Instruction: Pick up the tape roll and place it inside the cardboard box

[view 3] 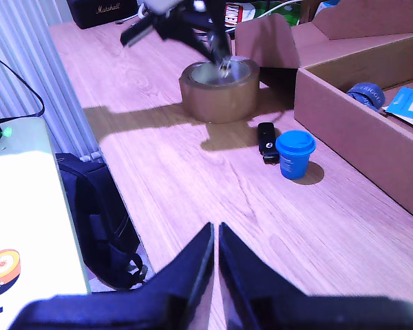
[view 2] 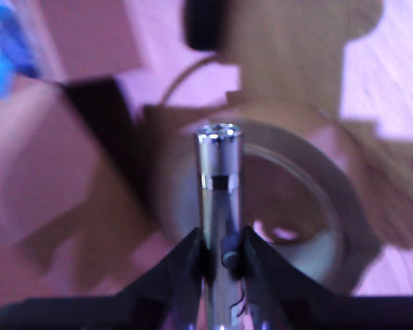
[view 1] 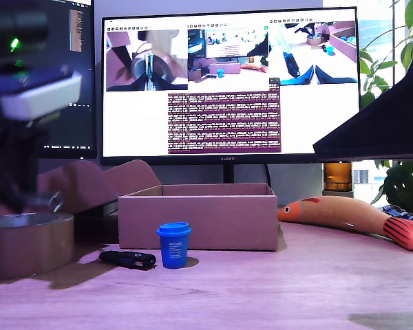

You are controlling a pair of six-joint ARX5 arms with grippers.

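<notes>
"Marshall" is read on a black amp at the upper left of the second wrist view; "HUAWEI" is faintly seen on the monitor bezel in the exterior view.

The tape roll, brown and drum-shaped with a pale rim, is seen at the exterior view's lower left, well apart from the cardboard box, a low, straight-walled box open at the top at frame centre.

A silver metal flashlight is clamped between the jaws of my first gripper, over the roll's hollow core.

My second gripper is pressed closed, holding nothing, above bare wood-grain table.

A ribbed blue cup and a black device are set before the box; open tabletop is left at the exterior view's right.
</notes>
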